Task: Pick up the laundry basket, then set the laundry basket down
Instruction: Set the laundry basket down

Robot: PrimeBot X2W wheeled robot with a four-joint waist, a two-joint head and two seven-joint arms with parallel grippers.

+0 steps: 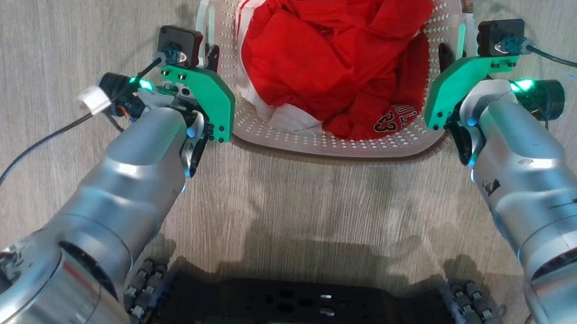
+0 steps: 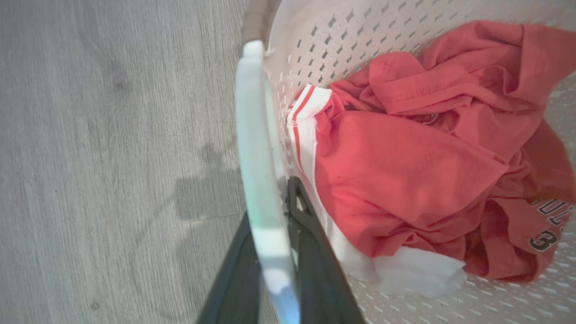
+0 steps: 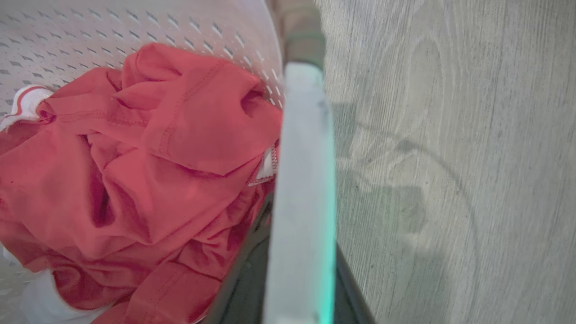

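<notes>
The white perforated laundry basket (image 1: 319,143) with its brown rim (image 1: 338,158) is on the wood floor at the top centre of the head view, holding crumpled red and white clothes (image 1: 334,51). My left gripper (image 1: 209,54) is shut on the basket's left white handle (image 2: 254,148), and its dark fingers (image 2: 315,261) press on both sides of the bar. My right gripper (image 1: 447,54) is shut on the right white handle (image 3: 306,157), with one finger (image 3: 245,279) inside the basket beside the clothes (image 3: 135,171). Whether the basket touches the floor cannot be told.
Grey wood-plank floor (image 1: 52,46) lies all around the basket. My black wheeled base (image 1: 305,306) sits at the bottom of the head view, a short gap of floor from the basket. A black cable (image 1: 32,148) loops off my left wrist.
</notes>
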